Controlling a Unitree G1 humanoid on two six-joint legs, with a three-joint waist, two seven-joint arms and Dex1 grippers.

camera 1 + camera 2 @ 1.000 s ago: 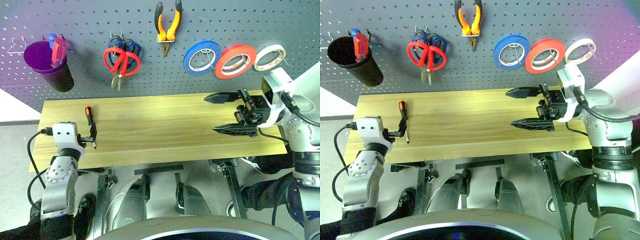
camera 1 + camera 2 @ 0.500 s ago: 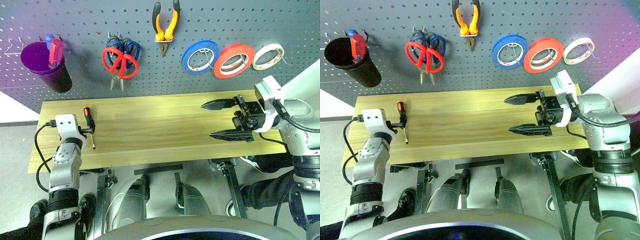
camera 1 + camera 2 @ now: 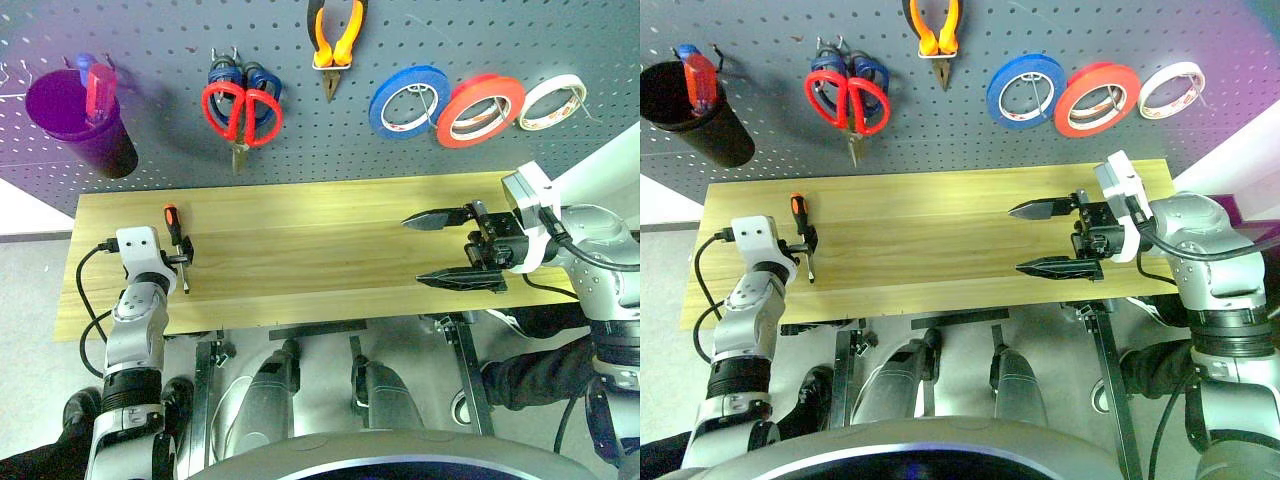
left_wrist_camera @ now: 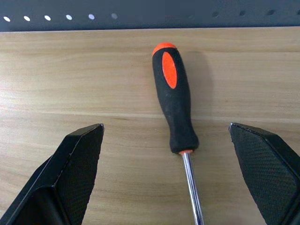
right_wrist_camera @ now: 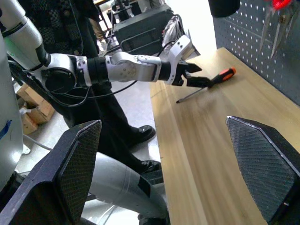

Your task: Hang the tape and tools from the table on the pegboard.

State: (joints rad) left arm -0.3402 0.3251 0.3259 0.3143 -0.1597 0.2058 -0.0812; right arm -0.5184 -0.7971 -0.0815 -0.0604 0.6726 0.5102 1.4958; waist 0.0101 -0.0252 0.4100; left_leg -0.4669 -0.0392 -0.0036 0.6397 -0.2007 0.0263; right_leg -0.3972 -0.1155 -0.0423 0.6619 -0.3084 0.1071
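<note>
We've got the left claw (image 4: 166,176) spread wide, the slim orange-and-black-handled screwdriver (image 4: 174,110) lying on the light wooden plank table (image 4: 70,84) between its black fingers (image 4: 77,164), untouched.

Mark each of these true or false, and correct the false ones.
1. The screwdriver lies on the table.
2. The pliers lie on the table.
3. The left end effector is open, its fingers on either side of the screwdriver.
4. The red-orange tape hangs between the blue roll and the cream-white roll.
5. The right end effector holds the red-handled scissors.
1. True: the screwdriver lies on the table.
2. False: the pliers hang on the pegboard.
3. True: the left end effector is open astride it.
4. True: the red-orange tape hangs between the blue roll and the cream-white roll.
5. False: the right end effector is open and empty; the red-handled scissors hang on the pegboard.
</note>
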